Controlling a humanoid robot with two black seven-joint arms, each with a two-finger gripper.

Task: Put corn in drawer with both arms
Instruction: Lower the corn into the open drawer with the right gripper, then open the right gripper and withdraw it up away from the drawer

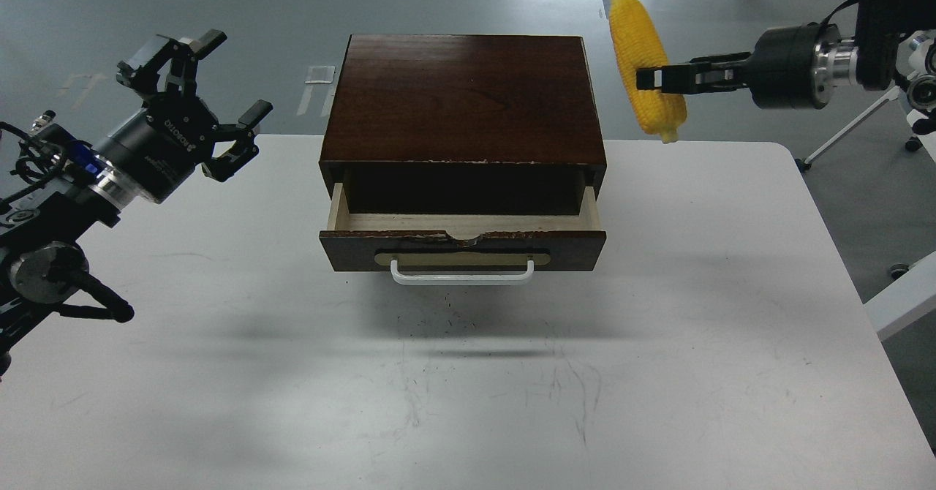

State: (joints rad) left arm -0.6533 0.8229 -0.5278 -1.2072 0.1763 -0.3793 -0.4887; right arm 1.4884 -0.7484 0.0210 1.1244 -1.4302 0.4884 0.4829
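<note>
The corn (646,66) is hanging in the air off the right rear corner of the box (463,99), above the far right edge of the table (658,373) and touching neither. It is standing nearly upright, its pointed tip uppermost and leaning a little to the left, its blunt end lowest. We are gripping it across its lower half with our right gripper (649,80), which is reaching in level from the right with its jaws closed on the cob. The drawer (463,238) is standing pulled partway out of the front of the dark brown box, showing its pale wooden floor and side walls; the top edge of its front panel is chipped near the middle. Its white bar handle (461,273) is sitting on a brass plate and facing us. Our left gripper (196,91) is hovering well to the left of the box, above the table's left side, with its jaws spread wide and holding nothing. The box is resting toward the back of the white table, whose surface is showing scuffs in front of the drawer.
</note>
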